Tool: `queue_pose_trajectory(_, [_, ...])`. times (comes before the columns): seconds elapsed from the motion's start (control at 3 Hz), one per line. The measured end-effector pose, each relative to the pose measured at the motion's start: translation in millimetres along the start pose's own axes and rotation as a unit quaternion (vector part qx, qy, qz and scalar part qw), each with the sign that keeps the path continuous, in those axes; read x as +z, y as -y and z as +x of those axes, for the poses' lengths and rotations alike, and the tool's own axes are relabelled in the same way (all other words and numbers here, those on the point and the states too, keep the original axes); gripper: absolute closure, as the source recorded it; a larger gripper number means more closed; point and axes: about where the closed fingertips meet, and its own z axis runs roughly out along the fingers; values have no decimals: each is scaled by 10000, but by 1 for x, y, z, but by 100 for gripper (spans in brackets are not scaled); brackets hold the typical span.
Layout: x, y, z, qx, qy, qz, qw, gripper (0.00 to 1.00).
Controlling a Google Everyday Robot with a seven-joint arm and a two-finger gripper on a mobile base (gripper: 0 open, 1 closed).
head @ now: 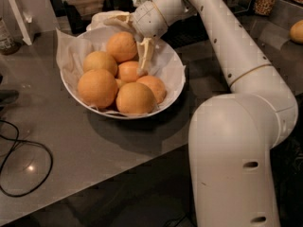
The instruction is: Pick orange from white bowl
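My gripper [124,45] hangs low over white bowl [171,67], near far edge of bench [71,141]. Fingers [143,56] spread wide, one each side of orange [118,50] at back of pile. Nothing held. Orange sits in bowl, not lifted. Left to do, I think: squeeze shut, lift out.

Six oranges [97,88] fill one white bowl [180,79] (one claw [123,45] above its far side), one lone orange [297,31] apart.
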Motion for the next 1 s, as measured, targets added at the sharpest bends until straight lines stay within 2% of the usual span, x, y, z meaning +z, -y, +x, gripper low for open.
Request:
queue_pose_trajectory(0.33, [5, 8, -2, -94, -21, -67, 9999, 21])
queue_pose_trajectory(0.67, [3, 14, -7, -256, -111, -40, 9996, 44])
queue_pose_trajectory(1.0, [-10, 15, -14, -407, -194, 106, 9989, 67])
